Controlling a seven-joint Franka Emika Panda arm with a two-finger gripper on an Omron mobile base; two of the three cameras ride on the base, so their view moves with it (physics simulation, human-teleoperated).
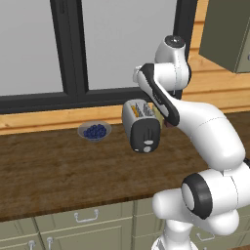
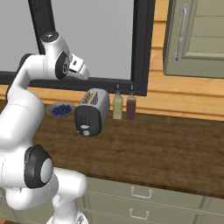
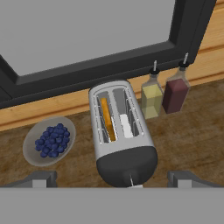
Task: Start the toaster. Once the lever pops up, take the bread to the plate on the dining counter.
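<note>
The gripper (image 3: pixel 112 179) is held above the worktop, and its two fingertips (image 3: pixel 41 178) are seen wide apart at the lower edge of the hand view, with nothing between them. Between and just beyond the tips the toaster (image 3: pixel 122 135) is seen from above. In the right base view the hand (image 2: pixel 78 68) is seen in the air above the toaster (image 2: pixel 92 112), not touching it.

The toaster stands on a long worktop (image 1: pixel 44 171) of dark brown wood grain, near the back of it. Its long axis runs from the window side toward the front edge of the worktop, somewhat obliquely, and its black end panel (image 1: pixel 145 135) is turned to the robot. On this panel a small pale knob (image 2: pixel 86 132) is visible. The lever cannot be told with certainty. The two slots are open upward; in the left slot, as the hand view shows it, the bread (image 3: pixel 107 119) stands on its edge, and only its golden-brown crust is seen. In the other slot something pale is seen, which cannot be identified.

To the left of the toaster, a little apart, a grey bowl of blueberries (image 1: pixel 94 131) is placed. To the right of it, near the wall, two bottles stand upright side by side: a yellowish one (image 2: pixel 117 106) and a dark red one (image 2: pixel 131 107).

Behind the worktop a strip of light wood (image 1: pixel 39 119) is seen and above it a large window with a black frame (image 1: pixel 68 49). Under the worktop sage-green drawers (image 2: pixel 140 197) with metal handles are fitted, and a green wall cupboard (image 2: pixel 197 35) hangs at the upper right.
</note>
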